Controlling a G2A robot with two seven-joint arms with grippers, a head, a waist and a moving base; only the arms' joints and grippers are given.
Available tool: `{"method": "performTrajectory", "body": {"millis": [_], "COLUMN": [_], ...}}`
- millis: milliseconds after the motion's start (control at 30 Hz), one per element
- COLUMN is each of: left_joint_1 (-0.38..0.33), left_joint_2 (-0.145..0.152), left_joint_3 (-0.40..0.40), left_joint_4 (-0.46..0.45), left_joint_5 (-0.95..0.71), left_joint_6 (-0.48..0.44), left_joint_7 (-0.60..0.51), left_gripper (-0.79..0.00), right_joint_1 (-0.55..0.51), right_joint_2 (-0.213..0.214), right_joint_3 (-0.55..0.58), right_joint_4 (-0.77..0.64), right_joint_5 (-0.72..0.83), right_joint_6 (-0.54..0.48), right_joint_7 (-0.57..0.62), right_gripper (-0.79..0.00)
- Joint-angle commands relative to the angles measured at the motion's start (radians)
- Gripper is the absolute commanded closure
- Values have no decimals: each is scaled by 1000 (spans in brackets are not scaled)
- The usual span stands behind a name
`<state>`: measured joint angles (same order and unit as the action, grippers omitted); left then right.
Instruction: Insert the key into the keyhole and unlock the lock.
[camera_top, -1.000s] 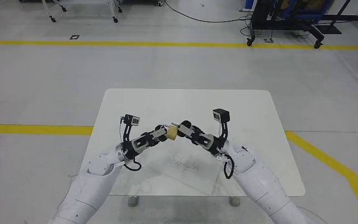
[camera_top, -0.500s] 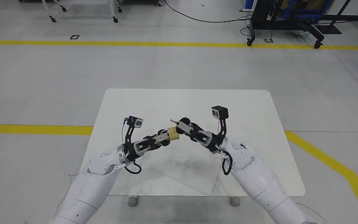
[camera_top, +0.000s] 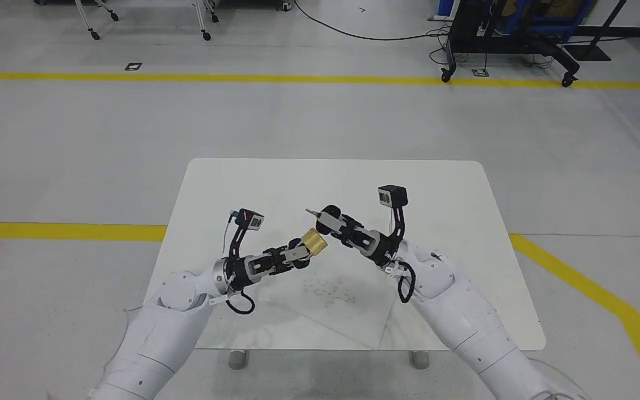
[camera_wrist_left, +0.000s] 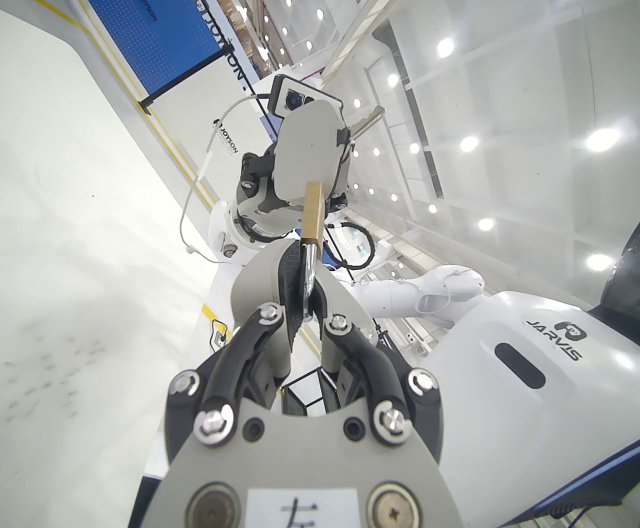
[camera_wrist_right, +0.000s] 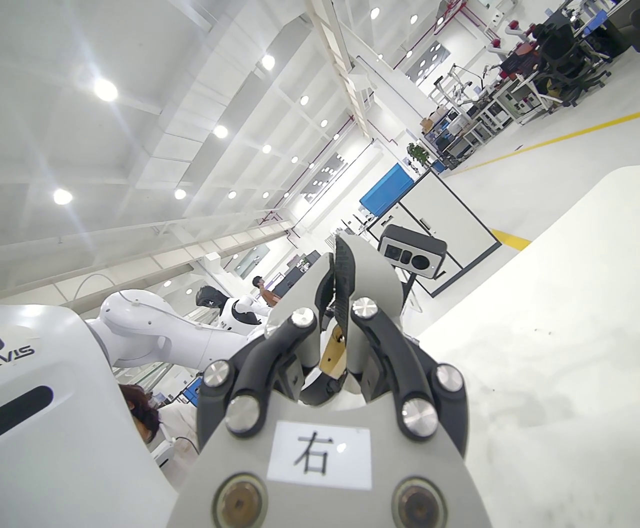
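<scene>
Lock (camera_wrist_left: 313, 212): was held above the middle of the table (camera_top: 450, 200), its brass body lifted off the tabletop.
Left gripper (camera_wrist_left: 305, 270): was clamped on the lock's shackle.
Key (camera_wrist_left: 369, 120): was held above the table, apart from the lock.
Right gripper (camera_wrist_right: 340, 265): was closed on the key.
Writing: a white label (camera_wrist_right: 320, 455) with one printed character was seen on each gripper's base.

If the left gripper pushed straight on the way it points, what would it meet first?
Probably the right gripper: the padlock that the left gripper holds points at its side, with the key off to one side. Depth is unclear.
</scene>
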<state>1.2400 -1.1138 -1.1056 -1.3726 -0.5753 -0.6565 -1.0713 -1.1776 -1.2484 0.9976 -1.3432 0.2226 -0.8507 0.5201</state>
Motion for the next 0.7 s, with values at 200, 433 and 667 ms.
{"method": "performTrajectory", "body": {"millis": [200,433,667], "left_joint_1": [-3,-10,-13], "left_joint_2": [5,8,13], "left_joint_3": [14,7,-11], "left_joint_4": [-52,-53,-71], "left_joint_5": [92,115,199], "left_joint_6": [-21,2,40], "left_joint_7": [-60,-31,26], "left_gripper": [0,0,0], "right_joint_1": [6,13,-16], "right_joint_2": [3,6,16], "right_joint_3": [11,-2,18], "right_joint_4": [5,1,-9], "right_joint_5": [24,1,-3], "right_joint_6": [25,34,-4], "right_joint_7": [38,102,137], "right_gripper": [0,0,0]}}
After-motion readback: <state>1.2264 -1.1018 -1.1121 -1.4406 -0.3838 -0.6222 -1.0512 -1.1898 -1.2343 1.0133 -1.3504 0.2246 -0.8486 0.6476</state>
